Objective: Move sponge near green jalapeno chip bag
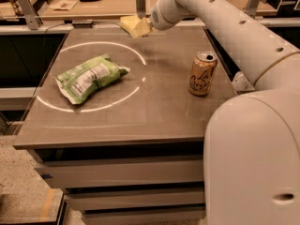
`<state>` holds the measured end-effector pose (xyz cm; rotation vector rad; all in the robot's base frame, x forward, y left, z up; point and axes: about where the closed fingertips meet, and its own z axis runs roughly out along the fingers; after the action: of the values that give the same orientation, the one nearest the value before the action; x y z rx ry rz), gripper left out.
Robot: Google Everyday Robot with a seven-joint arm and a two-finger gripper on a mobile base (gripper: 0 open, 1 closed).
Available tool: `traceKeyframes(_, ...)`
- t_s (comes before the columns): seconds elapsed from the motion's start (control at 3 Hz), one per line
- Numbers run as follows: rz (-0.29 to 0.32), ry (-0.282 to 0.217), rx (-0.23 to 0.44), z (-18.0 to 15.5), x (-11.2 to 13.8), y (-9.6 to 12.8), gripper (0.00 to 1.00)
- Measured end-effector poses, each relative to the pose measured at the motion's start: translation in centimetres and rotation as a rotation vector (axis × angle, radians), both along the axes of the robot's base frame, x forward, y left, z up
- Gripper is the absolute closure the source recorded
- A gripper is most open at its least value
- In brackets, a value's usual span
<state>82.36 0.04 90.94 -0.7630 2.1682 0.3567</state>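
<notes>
Start from the near edge of the desk (154,116), which is bare, so keep the drop spot beyond it. The green jalapeno chip bag (89,77) lies toward the left edge, about midway back, with its narrow end angled toward the far right. The can (202,73) stands upright near the right edge, well apart from the bag. The gripper (139,28) hangs at the far edge, left of its middle, with a pale yellow block at its tip that I take to be the sponge (127,22). You cannot tell whether the gripper is clamped on it or merely against it. Judging from this, bring the arm toward the near left, aim for the bare patch just beside the bag's right end, keep the load above the crinkled top, and set it down without nudging the bag.
</notes>
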Motion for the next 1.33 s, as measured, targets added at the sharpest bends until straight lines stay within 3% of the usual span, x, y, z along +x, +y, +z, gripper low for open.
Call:
traceKeyframes(0.67,0.062,0.057,-0.056,-1.2,-6.5,-0.1,1.0)
traceKeyframes(1.33,0.141,0.12,-0.098,-3.1,-11.0,1.7,1.0)
